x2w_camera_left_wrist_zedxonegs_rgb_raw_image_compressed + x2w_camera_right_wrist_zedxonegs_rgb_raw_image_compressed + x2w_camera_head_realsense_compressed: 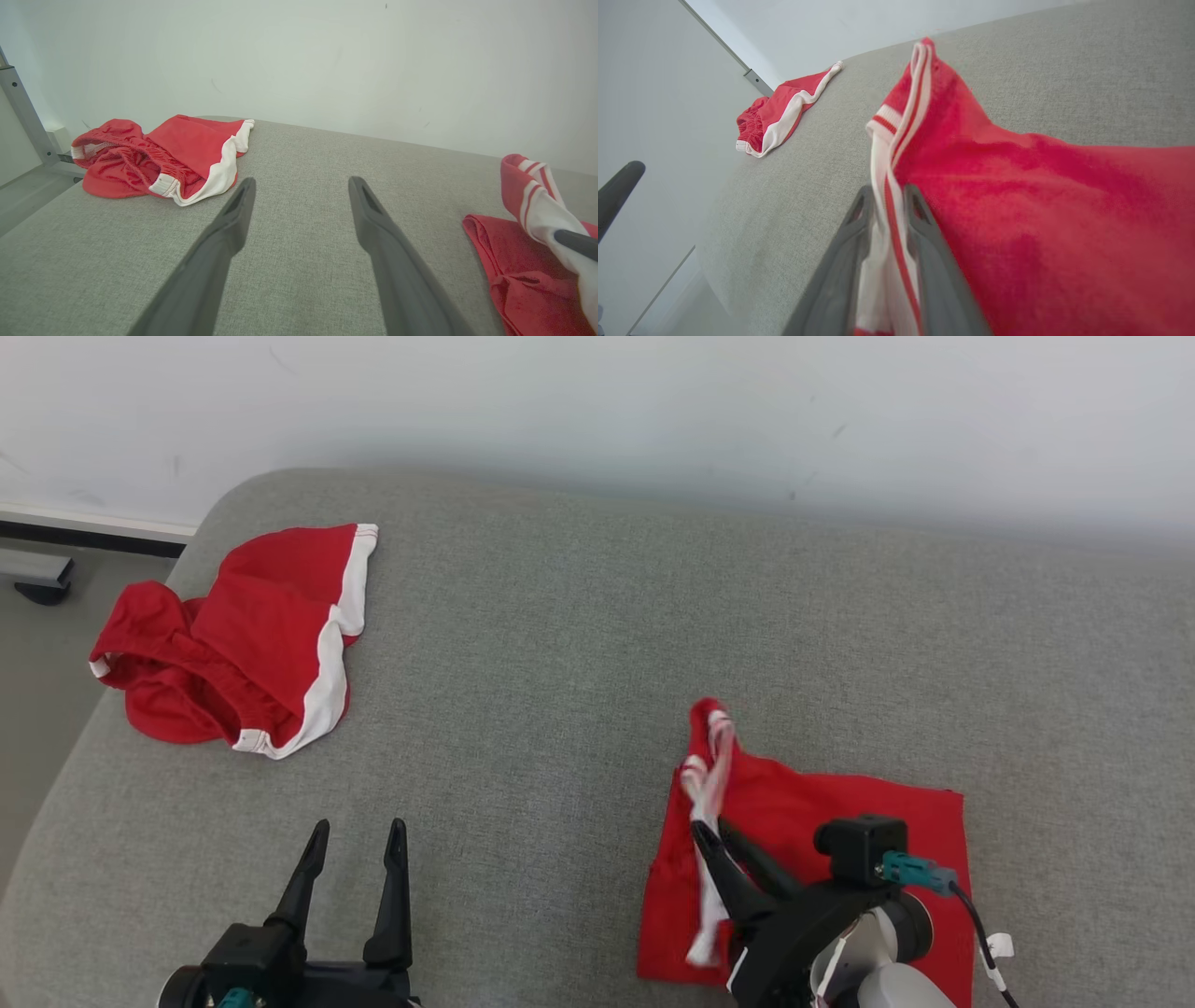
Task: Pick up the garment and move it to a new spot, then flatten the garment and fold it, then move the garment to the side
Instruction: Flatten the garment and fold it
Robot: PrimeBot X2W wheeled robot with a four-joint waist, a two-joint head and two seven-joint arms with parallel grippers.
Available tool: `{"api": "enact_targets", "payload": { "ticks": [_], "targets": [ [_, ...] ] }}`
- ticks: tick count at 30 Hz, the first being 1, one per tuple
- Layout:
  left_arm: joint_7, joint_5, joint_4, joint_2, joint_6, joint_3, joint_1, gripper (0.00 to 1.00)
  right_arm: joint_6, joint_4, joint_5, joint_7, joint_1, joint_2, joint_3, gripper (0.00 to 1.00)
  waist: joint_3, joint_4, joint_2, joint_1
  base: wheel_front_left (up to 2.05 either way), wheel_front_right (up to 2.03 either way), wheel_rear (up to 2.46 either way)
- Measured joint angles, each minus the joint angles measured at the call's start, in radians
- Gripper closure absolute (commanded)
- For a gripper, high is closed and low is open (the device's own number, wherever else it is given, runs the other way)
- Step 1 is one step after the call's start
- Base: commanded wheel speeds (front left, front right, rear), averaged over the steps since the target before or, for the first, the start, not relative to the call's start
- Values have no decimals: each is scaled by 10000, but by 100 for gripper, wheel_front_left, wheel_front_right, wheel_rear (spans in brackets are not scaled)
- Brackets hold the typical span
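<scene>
Head view: red garment (pixel 794 803) with white-striped trim lies lower right, its edge lifted, pinched by the right claw (pixel 711 831); left claw (pixel 359 835) spread. The right arm (pixel 840 933) hides its near corner.

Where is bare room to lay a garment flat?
Free: the broad middle of the grey fabric surface, between the crumpled red shorts with white trim and the red garment with striped trim; also the far strip along the white wall. Crowded: near right, where the right gripper pinches that garment.
</scene>
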Motion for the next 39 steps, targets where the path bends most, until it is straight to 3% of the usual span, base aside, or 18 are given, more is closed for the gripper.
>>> {"api": "enact_targets", "payload": {
  "ticks": [5,11,19,27,39],
  "targets": [
    [0,0,2,2,15,77,-15,0,0,117,-19,-775,-351,12,-240,0,35,-84,0,0,0,0,0],
    [-2,17,-33,0,82,153,46,0,0,-10,-690,-1636,-509,12,-1300,0,-32,-383,0,0,0,0,0],
    [-2,282,-242,0,81,422,273,0,0,-945,-1377,-2192,-129,-293,-2585,0,-164,-927,0,0,0,0,0],
    [-2,460,-453,6,75,782,452,0,0,-1987,-1743,-2443,849,-650,-3014,0,-325,-1530,-1,0,0,0,0],
    [0,732,-610,113,0,1047,663,0,0,-3099,-2111,-2788,2568,-637,-3321,0,-587,-2022,-1,0,0,0,0]
  ]
}}
